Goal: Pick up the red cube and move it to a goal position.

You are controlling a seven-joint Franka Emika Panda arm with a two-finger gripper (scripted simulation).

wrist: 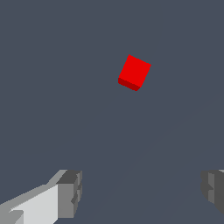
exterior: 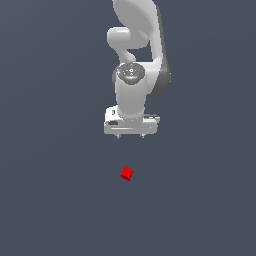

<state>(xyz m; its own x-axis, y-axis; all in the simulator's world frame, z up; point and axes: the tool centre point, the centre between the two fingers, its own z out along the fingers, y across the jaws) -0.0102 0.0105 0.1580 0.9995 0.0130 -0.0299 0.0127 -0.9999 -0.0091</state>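
The claw hangs wide open and empty, away from the red cube, whose turned faces only the wrist view shows clearly.

plain red cube, white pincer, grey fingertips.

Open floor around red cube

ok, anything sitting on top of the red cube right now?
No. The red cube has a bare top face in both views, clearest at the wrist. The fingers are spread wide and clear of it. Its underside is hidden.
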